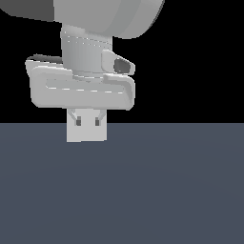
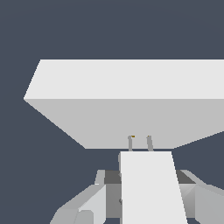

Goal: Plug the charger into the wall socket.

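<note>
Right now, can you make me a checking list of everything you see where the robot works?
Surface: plain dark blue-grey floor.
Job's things: the off-white charger has two thin prongs pointing at the wall socket. The tips reach the socket's face, but I cannot tell if they are inside the holes.
Clutter: nothing seen.
Grippers: the pincer holds the charger between its fingers.
Cables: nothing seen.
Surroundings: black background above the floor.

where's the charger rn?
In the wrist view, the charger sits between the hand's fingers, its two prongs right at the wall socket face.
</note>
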Tool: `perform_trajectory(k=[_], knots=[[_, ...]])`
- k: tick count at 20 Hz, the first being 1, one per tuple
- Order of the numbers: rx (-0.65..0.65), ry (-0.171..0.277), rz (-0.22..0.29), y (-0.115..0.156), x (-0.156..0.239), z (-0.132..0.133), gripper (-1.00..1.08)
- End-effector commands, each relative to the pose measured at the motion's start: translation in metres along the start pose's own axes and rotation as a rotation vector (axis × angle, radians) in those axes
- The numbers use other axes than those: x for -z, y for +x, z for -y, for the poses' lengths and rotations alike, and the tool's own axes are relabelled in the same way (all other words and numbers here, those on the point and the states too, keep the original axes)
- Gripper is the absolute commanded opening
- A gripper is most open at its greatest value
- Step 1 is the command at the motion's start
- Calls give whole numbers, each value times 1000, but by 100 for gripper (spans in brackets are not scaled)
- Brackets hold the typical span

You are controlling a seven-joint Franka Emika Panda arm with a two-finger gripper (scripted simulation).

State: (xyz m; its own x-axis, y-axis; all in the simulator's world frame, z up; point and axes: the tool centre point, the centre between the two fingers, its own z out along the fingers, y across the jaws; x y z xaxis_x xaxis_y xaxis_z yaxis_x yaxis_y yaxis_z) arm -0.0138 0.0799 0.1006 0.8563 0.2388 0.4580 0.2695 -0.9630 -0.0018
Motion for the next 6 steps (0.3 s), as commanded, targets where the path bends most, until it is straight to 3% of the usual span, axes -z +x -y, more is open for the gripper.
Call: perform_trajectory(k=[1,6], knots=[[0,0,0,6,-3,0,-100],[2,-1,1,10,-6,0,-100]])
